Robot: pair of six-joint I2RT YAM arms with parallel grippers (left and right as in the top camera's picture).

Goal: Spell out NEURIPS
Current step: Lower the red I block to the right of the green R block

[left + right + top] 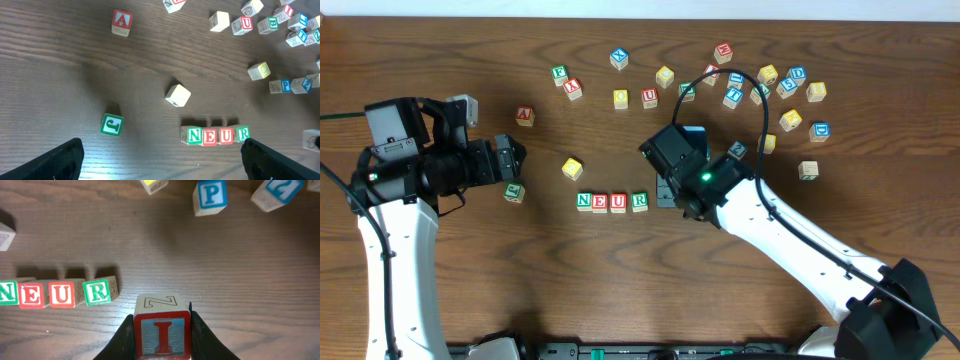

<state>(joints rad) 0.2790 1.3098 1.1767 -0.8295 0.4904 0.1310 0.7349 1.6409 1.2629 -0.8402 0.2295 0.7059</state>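
Four cubes stand in a row at the table's middle: green N (584, 201), red E (601, 203), red U (619, 203), green R (639, 201). My right gripper (162, 325) is shut on the red I cube (162, 336), low over the wood just right of the R (97, 291), with a gap between them. The blue P cube (211, 196) lies farther back. My left gripper (165, 170) hangs open and holds nothing, to the left of the row, its fingers (55, 162) wide apart. In the overhead view the I cube is hidden under my right gripper (666, 190).
Several loose letter cubes are scattered along the back right (765, 85). A yellow-faced cube (572, 168) lies just behind the row's left end. A green cube (514, 191) sits by my left gripper and a red A cube (525, 116) behind it.
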